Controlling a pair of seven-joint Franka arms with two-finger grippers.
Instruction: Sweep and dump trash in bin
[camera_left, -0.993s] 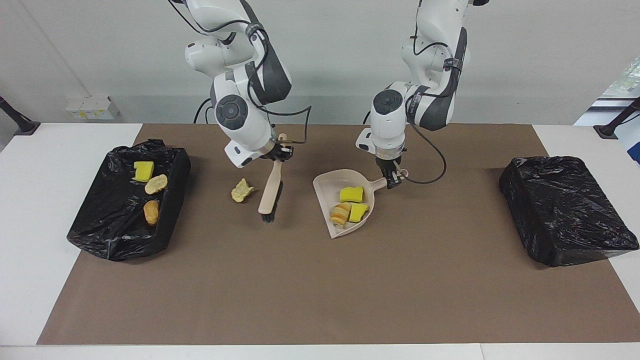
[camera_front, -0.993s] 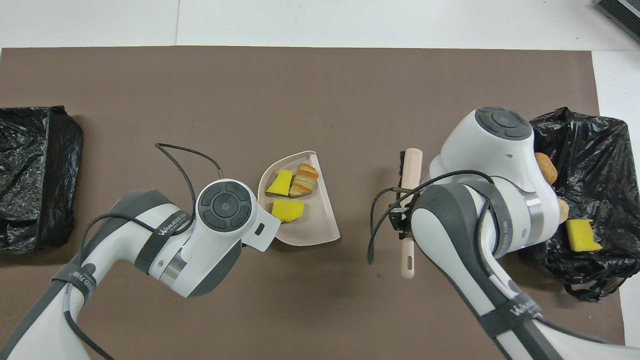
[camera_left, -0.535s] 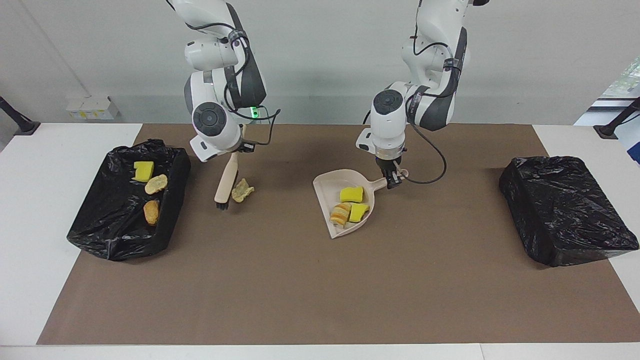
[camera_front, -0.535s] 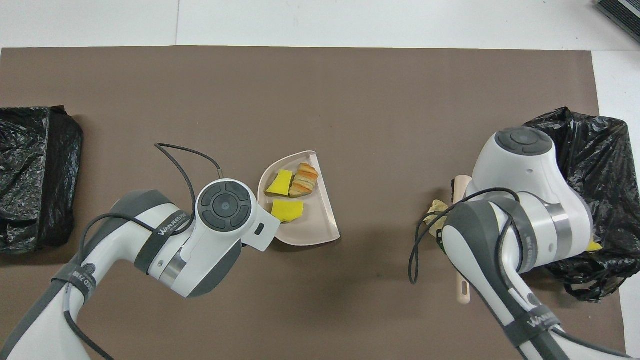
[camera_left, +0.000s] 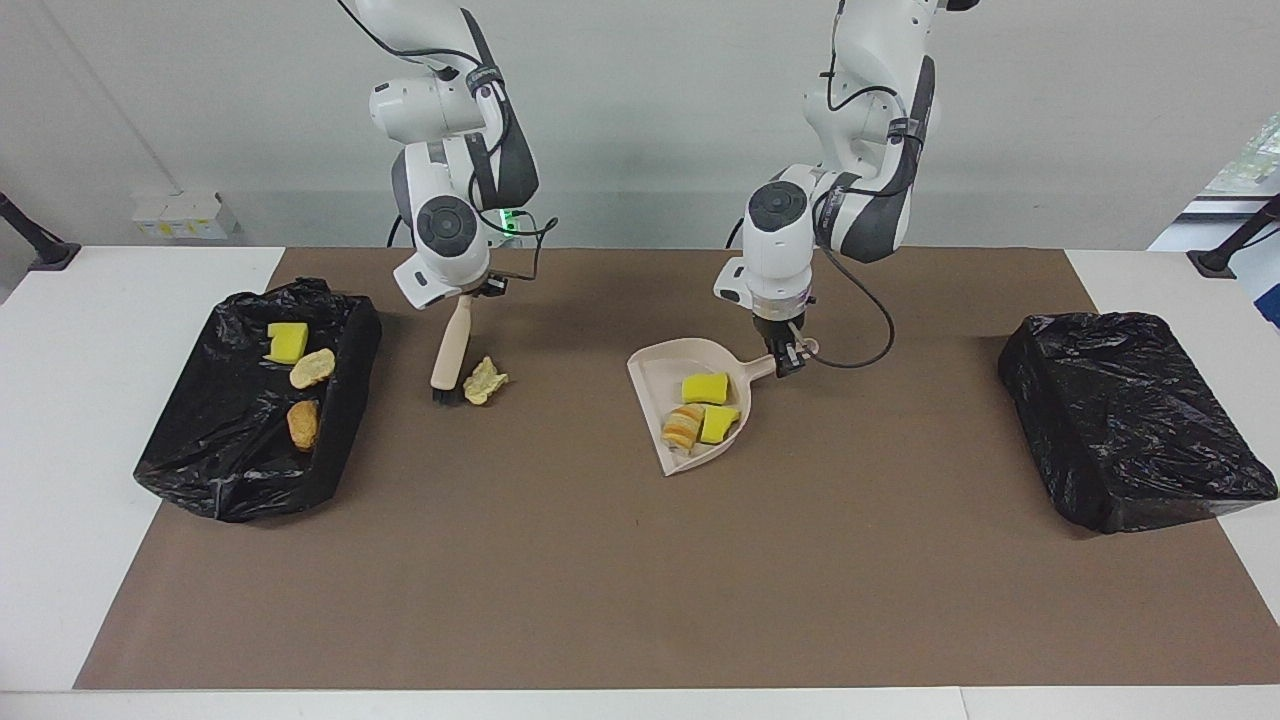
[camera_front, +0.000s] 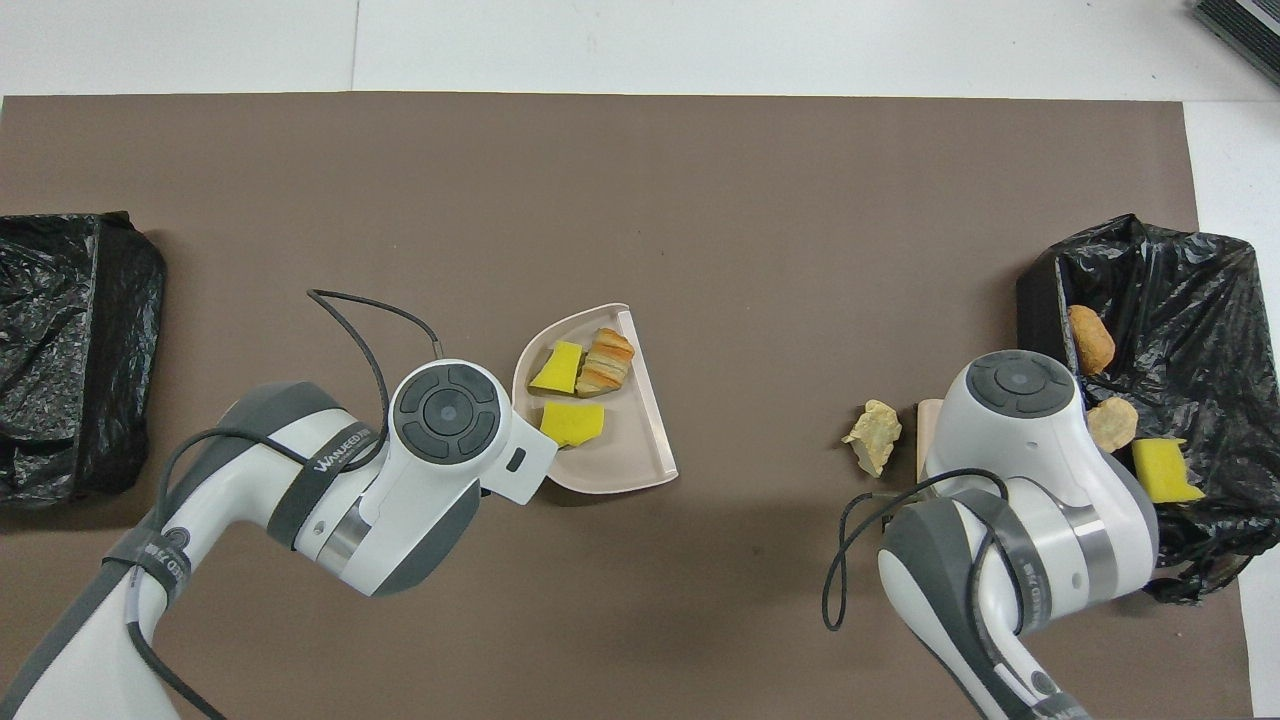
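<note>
My right gripper (camera_left: 478, 290) is shut on the handle of a beige brush (camera_left: 451, 345), which slants down to the mat. Its black bristles touch down beside a loose beige lump of trash (camera_left: 485, 380) (camera_front: 873, 436), on the lump's bin side. My left gripper (camera_left: 787, 353) is shut on the handle of the beige dustpan (camera_left: 655, 375) (camera_front: 625, 455), which lies flat and holds two yellow sponge pieces (camera_left: 704, 387) and an orange-brown lump (camera_left: 681, 428). The bin (camera_left: 345, 400) (camera_front: 1200, 270), lined with a black bag, holds three more pieces. From overhead both grippers are hidden under their wrists.
A second box wrapped in black plastic (camera_left: 1130, 415) (camera_front: 70, 350) stands at the left arm's end of the table. A brown mat (camera_left: 640, 580) covers the middle of the table, with white tabletop around it.
My right arm carried the brush from the dustpan side of the loose lump over to its bin side and drew back toward the robots. The left arm and dustpan stayed still.
</note>
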